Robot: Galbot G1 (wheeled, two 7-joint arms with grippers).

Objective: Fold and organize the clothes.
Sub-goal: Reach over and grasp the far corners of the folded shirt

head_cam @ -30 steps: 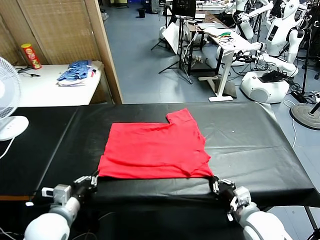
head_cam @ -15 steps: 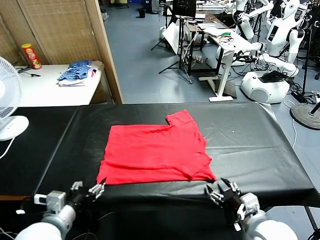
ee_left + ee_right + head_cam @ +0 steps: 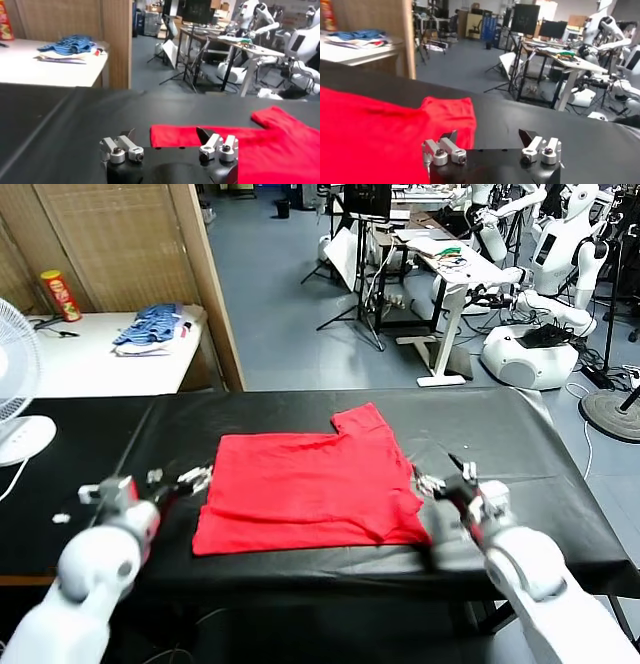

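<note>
The clothes here are one red T-shirt [image 3: 310, 489], lying flat and folded on the black table [image 3: 520, 454], with one sleeve pointing toward the far side. My left gripper [image 3: 192, 478] hovers open at the shirt's left edge, holding nothing. My right gripper [image 3: 442, 478] hovers open at the shirt's right edge, also holding nothing. In the left wrist view the open left gripper [image 3: 166, 135] faces the shirt's [image 3: 260, 145] far-left corner. In the right wrist view the open right gripper [image 3: 488, 135] is over bare table, beside the shirt's [image 3: 380, 120] sleeve.
A white fan [image 3: 15, 384] stands at the table's left end. Behind it, a white side table [image 3: 90, 364] carries a blue patterned pile [image 3: 150, 327] and a red can [image 3: 62, 294]. A wooden partition [image 3: 210, 284] rises behind. Other robots [image 3: 560, 244] and desks fill the back right.
Both grippers opened and let go of the shirt's near hem. They then rose from the table's front edge to either side of the shirt. The shirt lies flat.
</note>
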